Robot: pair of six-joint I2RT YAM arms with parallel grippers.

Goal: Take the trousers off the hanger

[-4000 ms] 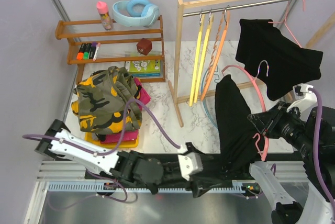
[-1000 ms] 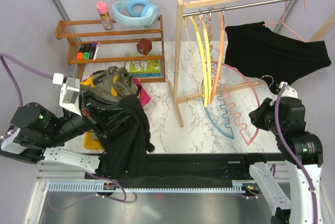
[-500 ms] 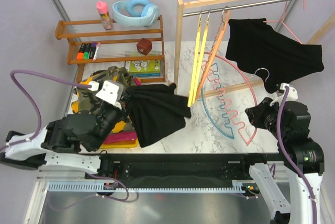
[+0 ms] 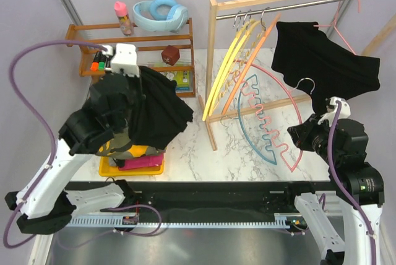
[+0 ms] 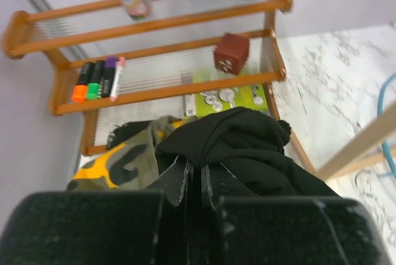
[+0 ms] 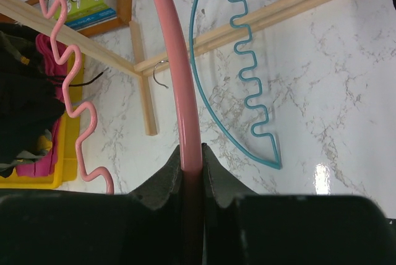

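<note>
Dropping the black trousers (image 4: 158, 110) onto the stack is the step in hand as I read it, so here's how I'd do it cleanly. The left tool (image 5: 195, 177) is pinched narrow on a bunched fold of that black cloth. It's holding it up over the far-left part of the table (image 4: 235, 150), right above the camouflage pair (image 5: 117, 163) that tops the stack in the yellow tray (image 4: 111, 169). Most of the cloth hangs off to the right of the stack, toward the rack post (image 4: 212, 48). I'd shift left a touch and come down until the bulk sits on the stack before letting go, otherwise it probably slides off onto the marble. Also watch the wooden shelf (image 4: 139, 45) just beyond: the arm is close to it, and a loose leg could snag the markers (image 4: 103, 60) or the brown cube (image 4: 171, 54). Open wide, then lift straight up so no fold gets dragged along. The right tool (image 6: 190, 156) is clamped on the pink hanger (image 6: 176, 60), which looks bare, with a blue hanger (image 6: 244, 85) just beside it. Hold it steady so it doesn't swing into the rail (image 4: 297, 4). One more black pair (image 4: 328, 60) hangs at the far right of that rail, so the job isn't finished yet.
</note>
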